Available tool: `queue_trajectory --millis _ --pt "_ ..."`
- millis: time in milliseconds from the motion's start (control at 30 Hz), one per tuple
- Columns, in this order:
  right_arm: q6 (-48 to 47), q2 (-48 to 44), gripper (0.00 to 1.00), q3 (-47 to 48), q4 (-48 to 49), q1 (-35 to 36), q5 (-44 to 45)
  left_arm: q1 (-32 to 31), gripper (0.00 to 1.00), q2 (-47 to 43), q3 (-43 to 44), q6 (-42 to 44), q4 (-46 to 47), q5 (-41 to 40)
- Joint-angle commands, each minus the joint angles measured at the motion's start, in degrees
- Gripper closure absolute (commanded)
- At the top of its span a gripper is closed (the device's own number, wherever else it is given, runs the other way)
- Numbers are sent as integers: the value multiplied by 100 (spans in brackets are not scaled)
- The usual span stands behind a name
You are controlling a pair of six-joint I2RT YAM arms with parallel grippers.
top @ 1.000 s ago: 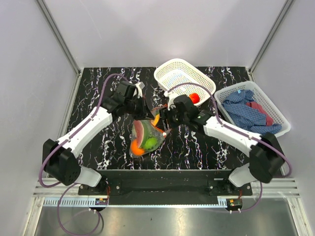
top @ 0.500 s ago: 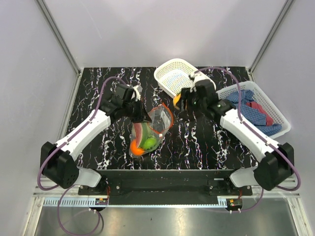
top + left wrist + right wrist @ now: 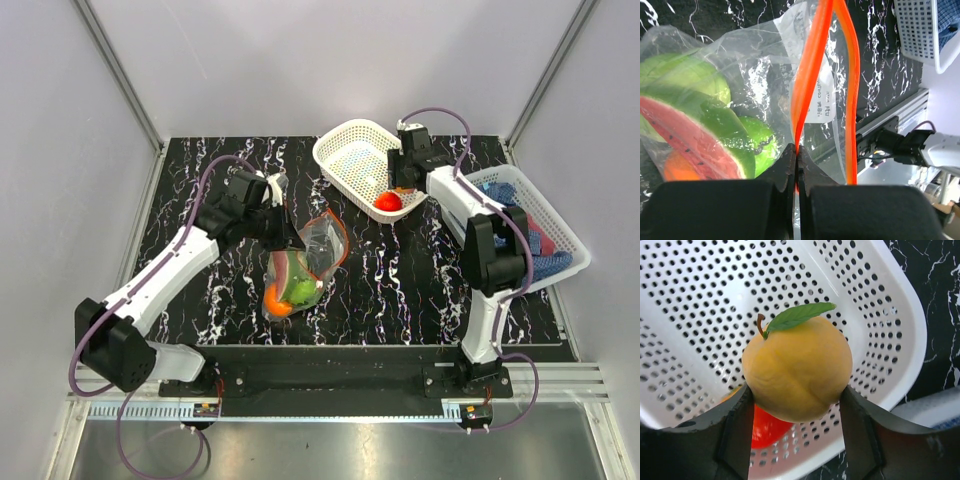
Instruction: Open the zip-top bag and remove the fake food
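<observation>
**A:** How far along is this?

**B:** Partway, I'd say. The zip-top bag (image 3: 305, 262) rests in the middle of the surface (image 3: 400, 290) with its mouth open. The left hand (image 3: 796, 155) is pinched tight on one side of the zip strip (image 3: 812, 75) and holds it up. The right hand (image 3: 796, 400) is clamped around an orange fruit (image 3: 797, 372) with a leaf, over the white basket (image 3: 880, 315). A red tomato (image 3: 767, 429) already sits in there.

**A:** What's left?

**B:** Setting that fruit down, then emptying the rest. A watermelon slice (image 3: 690, 130), a green fruit (image 3: 757, 145), a pale green ball (image 3: 685, 80) and something orange (image 3: 677, 170) are inside the bag.

**A:** Anything unclear?

**B:** The fruit hides most of the tomato. The crinkled plastic blurs the bag's contents, so I can't count them with certainty.
</observation>
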Motion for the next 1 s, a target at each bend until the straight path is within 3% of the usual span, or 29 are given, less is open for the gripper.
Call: queue_trajectory --millis 0,133,400,533,600,767,967 --pt "-294 431 92 677 7 -159 158 3 100 61 484 385 -195 182" --pt "-461 642 81 792 -55 -203 220 3 100 17 476 402 -221 182" --pt "-355 897 23 862 -370 -274 -228 -5 100 96 607 473 -283 165" --pt "-180 880 6 1178 -740 -274 -377 3 100 228 730 543 -292 129" --pt "-127 810 1 1222 -802 -265 -492 12 100 289 835 569 -283 182" --pt "451 345 0 1328 -1249 -230 -1194 3 100 395 915 455 -283 323" --pt "857 -824 1 415 -1329 261 -1986 3 100 570 1143 412 -283 200"
